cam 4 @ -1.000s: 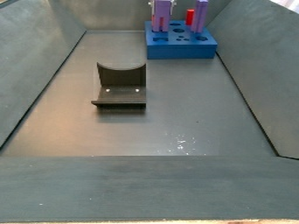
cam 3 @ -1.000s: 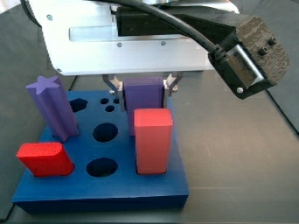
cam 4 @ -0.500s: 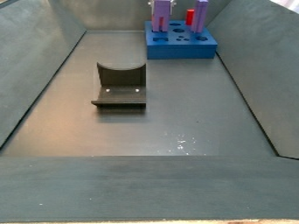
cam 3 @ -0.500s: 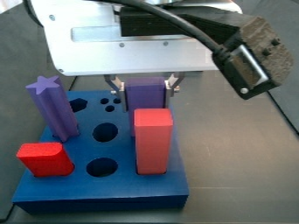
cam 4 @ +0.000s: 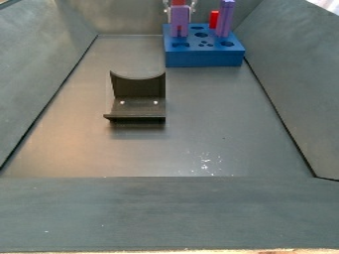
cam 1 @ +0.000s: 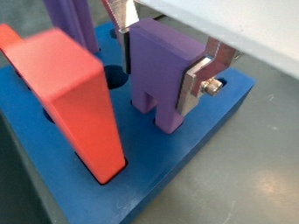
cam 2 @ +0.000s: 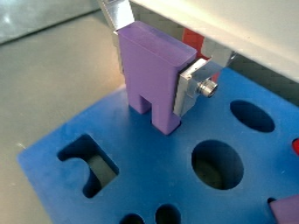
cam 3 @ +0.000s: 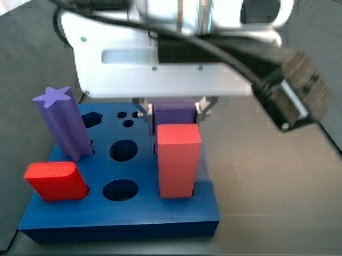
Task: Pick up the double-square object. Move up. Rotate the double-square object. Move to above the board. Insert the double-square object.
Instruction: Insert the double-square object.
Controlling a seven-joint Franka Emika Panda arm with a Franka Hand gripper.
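Gripper point(cam 2: 158, 59) clamped on the double-square object point(cam 2: 152, 74), shown in both wrist views: one silver finger point(cam 1: 201, 80) lies flat against the block's narrow flank, and the opposite finger point(cam 2: 117, 17) meets the far face. The lilac block stands upright with its stepped lower end on or in the board point(cam 2: 128, 179); how deep it sits cannot be told. On the blue slab's top, a wrist view shows a round hole point(cam 2: 214, 164) near the block's foot, another round hole point(cam 2: 253, 115) beyond it, and a U-shaped cut-out point(cam 2: 90, 162) towards the near corner.

In a side view, the gripper point(cam 3: 171, 103) hangs beneath the white wrist housing point(cam 3: 160, 65), the double-square object point(cam 3: 171, 113) partly hidden behind the red block point(cam 3: 178, 160) at about 6 o'clock from it. The purple star-topped column point(cam 3: 59, 123) stands at 9 o'clock of the gripper, and a low red piece point(cam 3: 52, 182) occupies the board's point(cam 3: 120, 222) 8 o'clock corner. A black camera unit point(cam 3: 297, 92) projects at 3 o'clock.

In a side view from farther off, the board point(cam 4: 201, 52) sits at 12 o'clock on the dark floor, with the fixture point(cam 4: 135, 96) well apart from it, towards 8 o'clock.
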